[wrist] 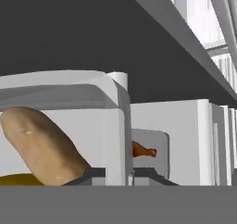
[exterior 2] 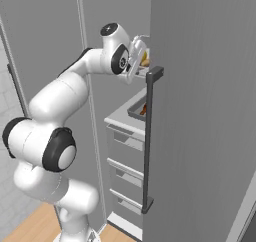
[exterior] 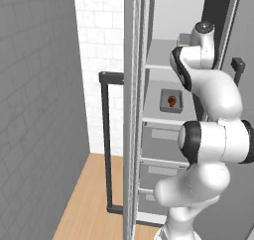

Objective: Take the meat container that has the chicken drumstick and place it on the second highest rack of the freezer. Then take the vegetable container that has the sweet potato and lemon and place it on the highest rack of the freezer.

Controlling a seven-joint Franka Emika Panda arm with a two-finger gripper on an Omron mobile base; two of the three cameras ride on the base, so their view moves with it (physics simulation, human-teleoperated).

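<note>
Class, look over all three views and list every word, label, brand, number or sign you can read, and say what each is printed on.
None: no view shows any readable text.
The freezer, its drawers and its handle are plain grey.
The container holding the chicken drumstick is unmarked.
The sweet potato and its container bear no label.
The arm carries no lettering.

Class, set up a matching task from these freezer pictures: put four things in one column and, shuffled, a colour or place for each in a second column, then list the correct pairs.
Things:
1. chicken drumstick
2. sweet potato
3. freezer door handle
4. floor

Descriptions:
A. long dark vertical bar
B. tan-orange, close before the hand camera
C. light wood planks
D. reddish-brown, in a grey tray on a shelf

Pairs: 1-D, 2-B, 3-A, 4-C
</note>
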